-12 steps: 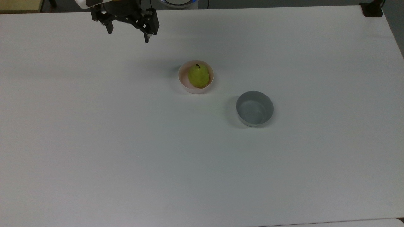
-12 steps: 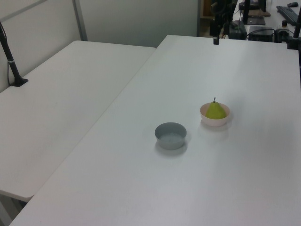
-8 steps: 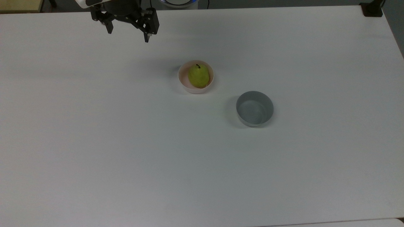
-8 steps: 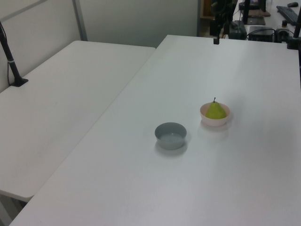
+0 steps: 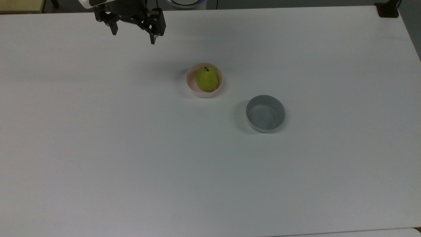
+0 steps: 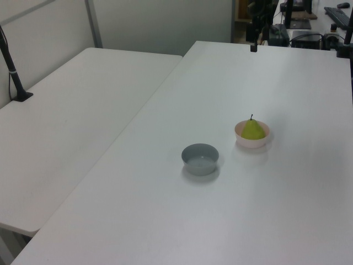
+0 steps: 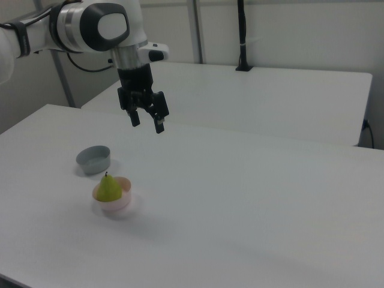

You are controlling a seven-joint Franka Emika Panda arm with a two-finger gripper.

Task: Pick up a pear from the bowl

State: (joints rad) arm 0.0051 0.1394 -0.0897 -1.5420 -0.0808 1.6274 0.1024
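Observation:
A yellow-green pear [image 5: 207,79] [image 6: 252,130] [image 7: 108,188] with a short dark stem sits upright in the pale pink bowl [image 5: 191,86] [image 6: 245,142] [image 7: 117,204] on the white table. My gripper [image 5: 133,38] [image 7: 148,123] hangs open high above the table, up and to the left of the bowl in the top view, with nothing between its fingers. In the right view it hovers well above and to the right of the pear.
An empty grey bowl [image 5: 265,113] [image 6: 200,159] [image 7: 93,159] stands beside the pink one, lower right of it in the top view. A second white table [image 6: 66,127] adjoins on the left view's left. A black post base [image 5: 388,9] sits at the top view's upper right corner.

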